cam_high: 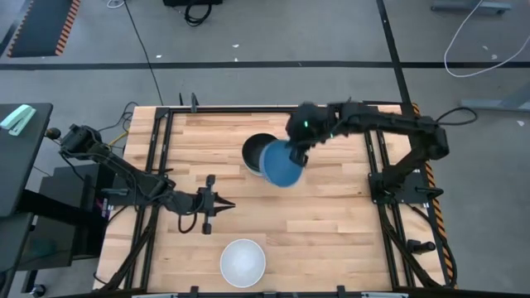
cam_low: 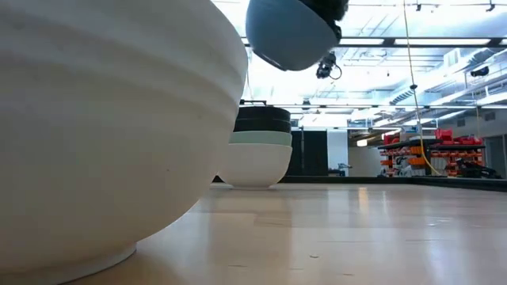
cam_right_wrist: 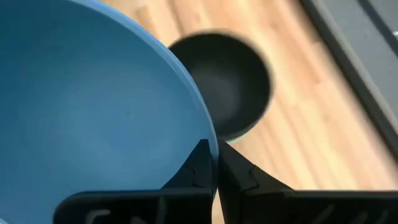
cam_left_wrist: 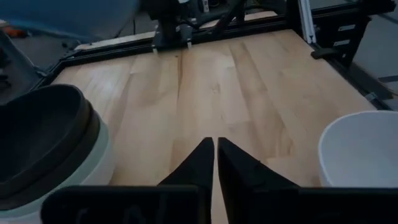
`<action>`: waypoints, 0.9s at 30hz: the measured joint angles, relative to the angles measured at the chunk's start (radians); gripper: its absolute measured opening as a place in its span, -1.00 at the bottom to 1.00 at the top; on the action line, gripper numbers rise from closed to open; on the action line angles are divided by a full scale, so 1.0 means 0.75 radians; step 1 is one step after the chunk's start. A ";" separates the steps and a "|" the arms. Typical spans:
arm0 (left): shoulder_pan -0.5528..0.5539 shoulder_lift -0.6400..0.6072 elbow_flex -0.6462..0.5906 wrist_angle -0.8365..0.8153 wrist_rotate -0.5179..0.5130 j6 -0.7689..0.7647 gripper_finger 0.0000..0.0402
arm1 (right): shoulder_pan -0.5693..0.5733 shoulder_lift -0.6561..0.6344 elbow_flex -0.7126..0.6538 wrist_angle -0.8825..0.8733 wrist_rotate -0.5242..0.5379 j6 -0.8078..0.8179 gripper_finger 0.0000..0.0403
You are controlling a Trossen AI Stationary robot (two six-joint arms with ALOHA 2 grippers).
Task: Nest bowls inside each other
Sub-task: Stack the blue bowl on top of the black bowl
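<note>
Right hand (cam_right_wrist: 216,167): it is pinching the rim of the blue bowl (cam_high: 282,163) between its two fingers, which are standing almost together with only the bowl's thin wall between them.
Blue bowl: it is hanging in the air off the right hand, tilted, clear of the table (cam_high: 331,207); in the low view its rounded underside (cam_low: 291,33) is showing high above the stack.
Stack of bowls (cam_low: 257,146): it is sitting on the table just beside and below the right hand, partly under the blue bowl's edge in the high view; a white bowl (cam_low: 253,165) is lying at the bottom, a pale mint green bowl (cam_low: 261,138) is nested in it, and black bowls (cam_low: 263,119) are sitting on top. The right wrist view is looking down into the open top black bowl (cam_right_wrist: 225,81).
Left hand (cam_high: 222,204): it is waiting well above the table, well apart from the right hand and the stack, with its fingers (cam_left_wrist: 202,165) parted by only a narrow slit and nothing between them.
Second white bowl (cam_high: 243,262): it is standing alone on the table near the left hand, on the side away from the stack, close to the table's front edge; in the low view it is filling the foreground (cam_low: 103,127).
</note>
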 joint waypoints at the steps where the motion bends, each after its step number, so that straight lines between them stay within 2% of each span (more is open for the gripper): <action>1: 0.001 0.000 0.000 -0.001 -0.001 0.020 -0.84 | -0.024 0.023 0.063 -0.035 -0.007 -0.004 -0.96; 5: 0.001 0.000 0.000 -0.001 -0.001 0.144 -0.86 | -0.109 0.145 0.298 -0.188 -0.036 -0.028 -0.96; 12: 0.014 0.000 0.000 -0.002 -0.001 0.173 -0.91 | -0.212 0.393 0.659 -0.400 -0.094 -0.042 -0.96; 18: 0.071 -0.001 0.000 -0.053 -0.001 0.178 -0.90 | -0.278 0.583 0.892 -0.495 -0.176 -0.085 -0.96; 22: 0.122 -0.001 0.000 -0.126 -0.001 0.163 -0.87 | -0.319 0.682 1.001 -0.591 -0.199 -0.091 -0.96; 27: 0.187 -0.001 0.000 -0.202 -0.001 0.107 -0.84 | -0.352 0.713 0.982 -0.618 -0.223 -0.094 -0.96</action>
